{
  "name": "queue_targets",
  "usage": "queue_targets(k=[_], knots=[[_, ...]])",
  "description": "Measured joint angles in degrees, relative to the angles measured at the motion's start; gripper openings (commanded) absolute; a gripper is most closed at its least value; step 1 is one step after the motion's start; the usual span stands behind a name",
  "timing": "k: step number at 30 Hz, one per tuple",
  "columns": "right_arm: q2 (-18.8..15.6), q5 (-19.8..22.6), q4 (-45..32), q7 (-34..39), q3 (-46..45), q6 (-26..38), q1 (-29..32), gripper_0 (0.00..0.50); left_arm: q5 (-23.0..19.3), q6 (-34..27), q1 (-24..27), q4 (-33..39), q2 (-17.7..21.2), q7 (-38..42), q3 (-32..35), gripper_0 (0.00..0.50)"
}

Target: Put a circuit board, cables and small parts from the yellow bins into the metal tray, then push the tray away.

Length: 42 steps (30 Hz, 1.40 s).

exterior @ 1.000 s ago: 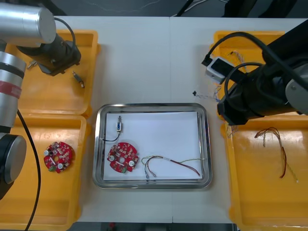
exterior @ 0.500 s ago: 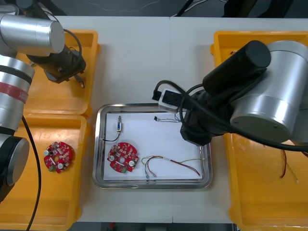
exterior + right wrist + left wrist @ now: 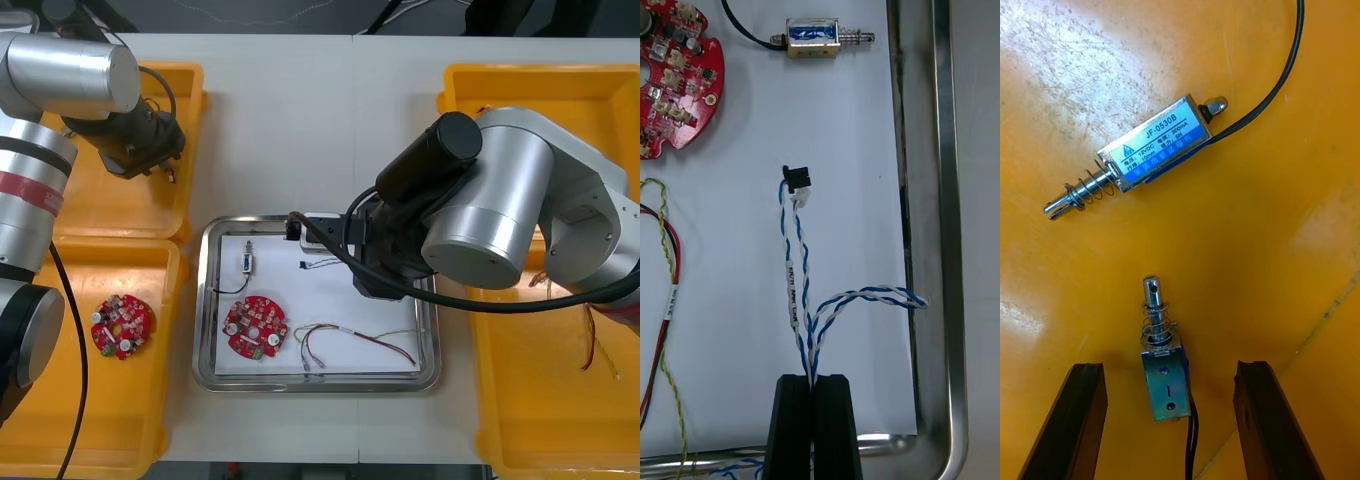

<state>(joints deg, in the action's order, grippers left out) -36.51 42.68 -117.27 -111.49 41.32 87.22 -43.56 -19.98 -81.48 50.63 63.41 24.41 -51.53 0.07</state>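
My right gripper [image 3: 814, 384] is shut on a twisted blue and white cable [image 3: 793, 285]. The cable lies stretched over the white inside of the metal tray [image 3: 204, 300], and its black connector end [image 3: 304, 264] rests near the tray's middle. In the tray are also a round red circuit board [image 3: 256, 325], a small metal part [image 3: 246, 262] on a black lead, and a red and yellow cable [image 3: 360, 338]. My left gripper [image 3: 1169, 367] hangs open over the far left yellow bin [image 3: 100, 205]. A small metal part [image 3: 1165, 375] stands between its fingers and another [image 3: 1154, 146] lies beyond.
A second circuit board [image 3: 121, 327] lies in the near left bin. Red and yellow cables [image 3: 585, 320] lie in the near right bin. The bulky right arm [image 3: 480, 215] covers the tray's right side and part of the right bins.
The right arm has swung from the right bins to over the tray, bringing the blue and white cable with it. The left gripper shifted slightly right over the far left bin.
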Motion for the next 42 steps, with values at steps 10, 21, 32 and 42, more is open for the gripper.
queue_targets(k=[10,21,32,42], knots=[[0.0,-0.01,6.11,-6.37,6.28,-6.69,-2.97,0.0,-0.1,-0.12,0.0,-0.02,-0.01,0.0,-0.01,0.346],[0.0,-0.05,11.37,-6.86,8.88,-9.12,-3.87,0.0,-0.1,-0.17,0.0,-0.03,-0.03,0.0,-0.04,0.0],[0.02,-0.05,15.98,-8.71,10.5,-11.29,-4.74,0.228,-0.1,-0.24,0.0,-0.03,-0.04,0.0,-0.04,0.0],[0.03,-0.06,16.84,-8.71,10.72,-10.88,-5.4,0.5,-0.14,-8.17,0.0,4.08,-0.02,-0.01,-0.03,0.0]])
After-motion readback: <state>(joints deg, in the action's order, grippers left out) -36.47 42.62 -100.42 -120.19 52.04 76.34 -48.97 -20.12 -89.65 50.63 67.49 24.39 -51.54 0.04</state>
